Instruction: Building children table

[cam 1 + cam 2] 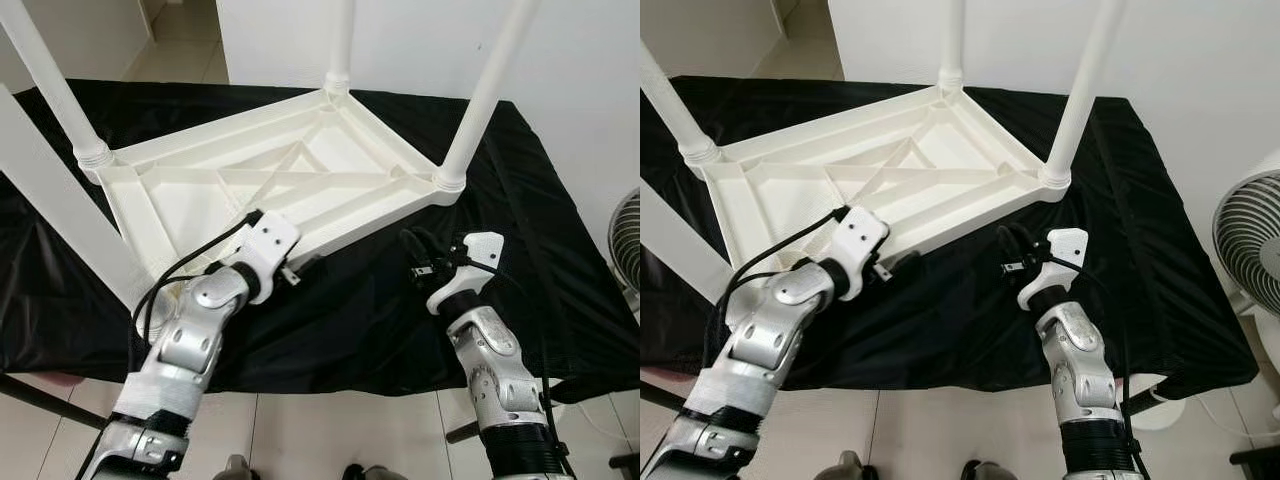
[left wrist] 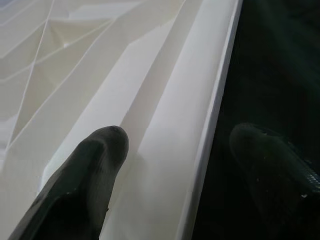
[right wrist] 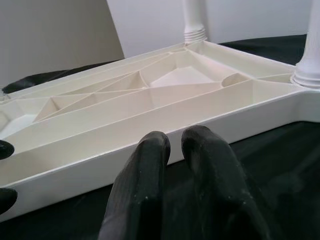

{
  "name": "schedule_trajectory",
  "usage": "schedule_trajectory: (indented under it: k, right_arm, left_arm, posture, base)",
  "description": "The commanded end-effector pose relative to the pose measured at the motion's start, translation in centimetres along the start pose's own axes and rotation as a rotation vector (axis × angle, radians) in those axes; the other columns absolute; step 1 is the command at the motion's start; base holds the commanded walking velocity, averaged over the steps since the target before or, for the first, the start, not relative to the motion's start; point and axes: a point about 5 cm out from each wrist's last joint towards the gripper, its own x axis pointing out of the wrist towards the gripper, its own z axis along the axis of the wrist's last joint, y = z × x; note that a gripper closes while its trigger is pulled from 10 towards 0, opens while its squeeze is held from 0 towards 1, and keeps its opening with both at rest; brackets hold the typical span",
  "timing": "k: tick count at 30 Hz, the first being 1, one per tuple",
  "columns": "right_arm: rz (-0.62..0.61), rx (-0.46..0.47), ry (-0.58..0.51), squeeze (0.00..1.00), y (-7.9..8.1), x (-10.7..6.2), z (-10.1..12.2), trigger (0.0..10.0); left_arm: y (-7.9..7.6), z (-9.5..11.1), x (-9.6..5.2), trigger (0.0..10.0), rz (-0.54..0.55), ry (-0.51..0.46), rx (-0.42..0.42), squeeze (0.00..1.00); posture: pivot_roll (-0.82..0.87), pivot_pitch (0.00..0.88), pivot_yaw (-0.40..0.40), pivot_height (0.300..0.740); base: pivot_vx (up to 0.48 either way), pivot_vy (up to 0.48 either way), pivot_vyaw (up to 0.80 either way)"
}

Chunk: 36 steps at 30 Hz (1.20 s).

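1. As you look down from the head camera, your two silver arms rise from the bottom of the frame; the left gripper (image 1: 300,268) sits at lower centre-left, the right gripper (image 1: 415,255) at lower centre-right.
2. Your left gripper reaches the near rim of the upturned white table top (image 1: 300,185). In the left wrist view its fingers stand apart, one black finger (image 2: 85,185) over the white plastic inside the rim, the other (image 2: 272,165) over the black cloth outside it, so they straddle the rim (image 2: 212,125). You cannot tell whether they press it.
3. Your right gripper hovers over the black cloth (image 1: 370,320) just short of the table top's near edge, close to the right corner. In the right wrist view its two fingers (image 3: 142,185) lie side by side, nearly closed with nothing between them, pointing at the long white side wall (image 3: 165,140).
4. The table top lies upside down on the cloth-covered surface, filling the middle of the frame, its ribbed underside facing up.
5. White legs stand in its corners: one at centre-left (image 1: 60,90), one at the far corner in the upper middle (image 1: 340,45), one at the right (image 1: 485,95). Another white leg (image 1: 60,205) slants across the left edge, nearer you.
6. Beyond the cloth you see a white wall (image 1: 580,60) at upper right, and a fan (image 1: 1250,240) at the right edge.
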Motion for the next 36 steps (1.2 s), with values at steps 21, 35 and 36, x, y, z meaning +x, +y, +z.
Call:
schedule_trajectory:
  k: [21,35,36]
  right_arm:
    - [-0.006,-0.018,0.005,0.0,-0.5,-0.3,-0.1,10.0]
    - [-0.018,-0.025,-0.005,0.0,-0.7,-0.1,0.2,10.0]
    - [-0.018,-0.025,-0.006,0.0,-0.7,0.0,0.2,10.0]
  left_arm:
    - [0.7,-1.1,-0.1,0.0,0.016,0.125,0.076,0.0]
    - [-0.2,0.0,2.6,0.0,-0.037,0.096,0.132,0.0]
    - [-0.2,0.2,2.8,0.0,-0.036,0.089,0.135,0.0]
  posture:
    - [0.09,0.082,-0.021,0.74]
    - [0.08,0.096,-0.016,0.74]
    - [0.08,0.096,-0.016,0.74]
  base:
    - [0.0,0.0,0.0]
    - [0.0,0.0,0.0]
    - [0.0,0.0,0.0]
